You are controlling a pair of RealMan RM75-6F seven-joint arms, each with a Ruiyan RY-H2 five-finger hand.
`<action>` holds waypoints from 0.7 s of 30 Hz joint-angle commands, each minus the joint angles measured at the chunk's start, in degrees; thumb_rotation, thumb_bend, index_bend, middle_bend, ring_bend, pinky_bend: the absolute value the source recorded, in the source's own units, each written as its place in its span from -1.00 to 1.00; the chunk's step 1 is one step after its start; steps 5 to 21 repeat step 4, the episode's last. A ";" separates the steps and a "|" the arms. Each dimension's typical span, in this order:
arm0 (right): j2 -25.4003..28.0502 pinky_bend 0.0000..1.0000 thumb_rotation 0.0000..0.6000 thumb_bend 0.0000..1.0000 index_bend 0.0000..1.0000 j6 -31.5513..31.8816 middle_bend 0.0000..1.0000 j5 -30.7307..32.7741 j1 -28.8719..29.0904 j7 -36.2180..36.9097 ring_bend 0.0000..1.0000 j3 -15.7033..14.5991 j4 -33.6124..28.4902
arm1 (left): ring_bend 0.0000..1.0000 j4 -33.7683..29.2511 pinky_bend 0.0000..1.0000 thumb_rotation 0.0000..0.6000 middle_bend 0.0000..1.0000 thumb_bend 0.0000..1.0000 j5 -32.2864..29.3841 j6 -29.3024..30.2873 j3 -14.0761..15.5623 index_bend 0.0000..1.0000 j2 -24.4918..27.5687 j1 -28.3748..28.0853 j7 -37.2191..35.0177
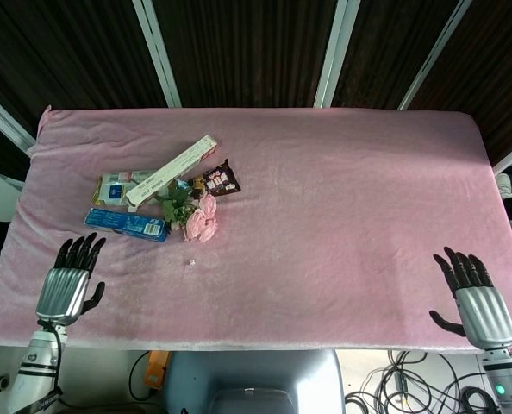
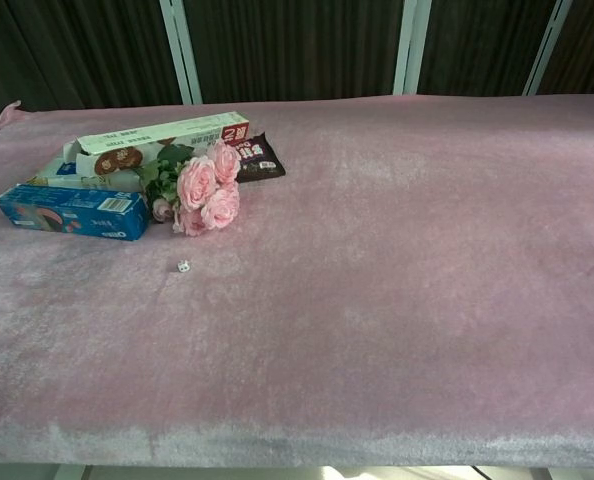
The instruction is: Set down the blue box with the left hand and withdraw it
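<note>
The blue box [image 1: 127, 224] lies flat on the pink table cloth [image 1: 342, 190], left of the pink roses; the chest view shows the blue box [image 2: 73, 211] at far left with nothing touching it. My left hand [image 1: 68, 285] hovers near the table's front left edge, well clear of the box, fingers spread and holding nothing. My right hand [image 1: 475, 297] is at the front right corner, fingers apart and empty. Neither hand shows in the chest view.
Behind the box lie a long cream carton [image 1: 171, 170], a pale blue packet [image 1: 114, 187], a dark snack bag [image 1: 219, 179] and a bunch of pink roses [image 1: 199, 218]. A tiny white piece [image 1: 190, 260] lies on the cloth in front of the roses.
</note>
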 commanded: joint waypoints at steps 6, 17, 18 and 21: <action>0.00 -1.00 1.00 -0.41 -1.00 -0.07 -1.00 0.04 -0.04 -0.31 -1.00 -0.08 -0.02 | -1.00 -0.92 -0.98 1.00 -1.00 -0.18 -0.92 -4.64 0.97 -1.00 3.20 -0.95 -1.11; 0.00 -1.00 1.00 -0.41 -1.00 -0.07 -1.00 0.04 -0.04 -0.31 -1.00 -0.08 -0.02 | -1.00 -0.92 -0.98 1.00 -1.00 -0.18 -0.92 -4.64 0.97 -1.00 3.20 -0.95 -1.11; 0.00 -1.00 1.00 -0.41 -1.00 -0.07 -1.00 0.04 -0.04 -0.31 -1.00 -0.08 -0.02 | -1.00 -0.92 -0.98 1.00 -1.00 -0.18 -0.92 -4.64 0.97 -1.00 3.20 -0.95 -1.11; 0.00 -1.00 1.00 -0.41 -1.00 -0.07 -1.00 0.04 -0.04 -0.31 -1.00 -0.08 -0.02 | -1.00 -0.92 -0.98 1.00 -1.00 -0.18 -0.92 -4.64 0.97 -1.00 3.20 -0.95 -1.11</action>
